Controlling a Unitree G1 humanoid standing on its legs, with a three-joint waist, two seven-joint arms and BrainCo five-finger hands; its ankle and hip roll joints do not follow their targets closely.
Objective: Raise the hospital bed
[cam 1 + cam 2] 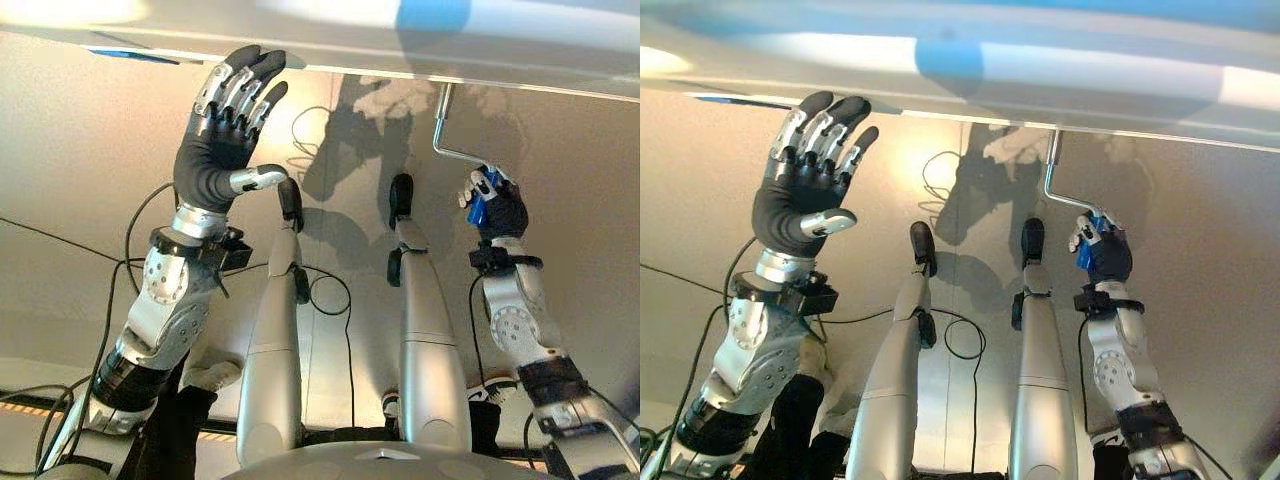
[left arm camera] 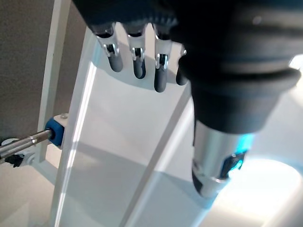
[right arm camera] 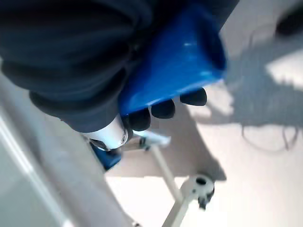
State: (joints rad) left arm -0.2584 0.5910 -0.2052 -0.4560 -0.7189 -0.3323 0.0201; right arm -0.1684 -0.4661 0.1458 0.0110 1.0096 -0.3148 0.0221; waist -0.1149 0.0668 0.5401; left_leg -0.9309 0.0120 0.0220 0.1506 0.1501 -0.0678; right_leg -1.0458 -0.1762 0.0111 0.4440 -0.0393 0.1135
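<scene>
**Right hand on the crank, left hand at the bed edge**

Left hand (image 1: pixel 222 140) raised, fingers straight and slightly spread, tips just in front of the white bed frame (image 1: pixel 330 45). Nothing held. Further right, a bent metal crank rod (image 1: pixel 445 125) hangs from the frame's edge. Right hand (image 1: pixel 492 205) sits at its lower end, fingers curled tight round the blue crank handle (image 3: pixel 175 56). Pale floor (image 1: pixel 80 150) beneath.

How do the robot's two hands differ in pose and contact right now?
The left hand is open, fingers straight, tips up at the bed frame's edge. The right hand is curled round the crank's blue handle, lower down. Both reach toward the bed's end.
</scene>
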